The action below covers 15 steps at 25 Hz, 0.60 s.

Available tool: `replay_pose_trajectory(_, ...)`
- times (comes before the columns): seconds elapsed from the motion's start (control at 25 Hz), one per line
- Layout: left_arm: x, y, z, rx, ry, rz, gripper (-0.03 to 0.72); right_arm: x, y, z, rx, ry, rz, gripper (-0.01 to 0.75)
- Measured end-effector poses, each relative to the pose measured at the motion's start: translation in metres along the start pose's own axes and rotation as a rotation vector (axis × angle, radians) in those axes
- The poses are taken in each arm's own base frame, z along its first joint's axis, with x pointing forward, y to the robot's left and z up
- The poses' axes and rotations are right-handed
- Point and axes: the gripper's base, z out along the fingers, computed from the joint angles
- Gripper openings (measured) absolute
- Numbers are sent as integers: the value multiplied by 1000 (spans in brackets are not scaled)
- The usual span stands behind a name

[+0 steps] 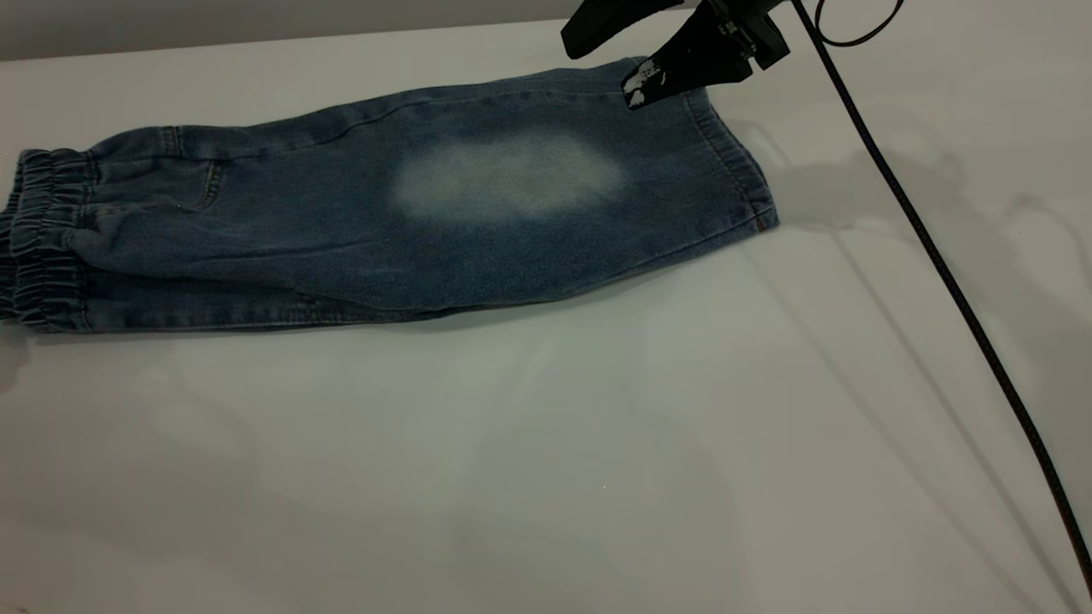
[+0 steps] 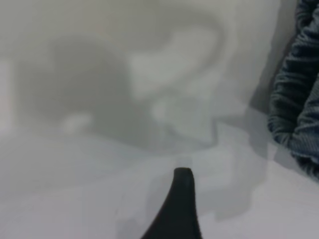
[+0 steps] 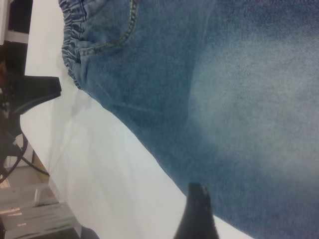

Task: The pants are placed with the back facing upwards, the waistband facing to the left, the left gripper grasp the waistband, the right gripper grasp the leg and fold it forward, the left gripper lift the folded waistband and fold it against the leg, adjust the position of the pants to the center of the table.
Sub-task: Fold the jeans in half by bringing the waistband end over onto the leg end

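The pants (image 1: 358, 230) lie folded lengthwise on the table (image 1: 597, 443), with the waistband (image 1: 38, 239) at the left. The leg (image 1: 512, 179), with its pale faded oval, is on top and its hem points right. My right gripper (image 1: 601, 72) hovers open just above the leg's far hem corner and holds nothing; one finger (image 3: 198, 209) shows over the denim edge. My left gripper (image 3: 35, 92) stands beside the waistband (image 3: 72, 30), off the cloth. Its one visible finger (image 2: 182, 199) is over bare table, the waistband (image 2: 296, 99) off to one side. It is out of the exterior view.
A black cable (image 1: 938, 273) trails from the right arm across the table's right side to the front edge. Beyond the table edge near the left gripper, metal frames (image 3: 25, 209) stand on the floor. A wide stretch of bare white table lies in front of the pants.
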Motion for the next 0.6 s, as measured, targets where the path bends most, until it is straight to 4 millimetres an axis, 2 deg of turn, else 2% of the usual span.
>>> replay_pose_trajectory(0.24,3,0,6,25,31,29,636,0,0,0,0,0,0,477)
replay_pose_trajectory(0.48,-9,-3,21,113,35,-3,630,0,0,0,-2,3,0,477)
replay_pose_trajectory(0.6,-15,-4,23,132,4,-27,622,0,0,0,-1,4,-2,477)
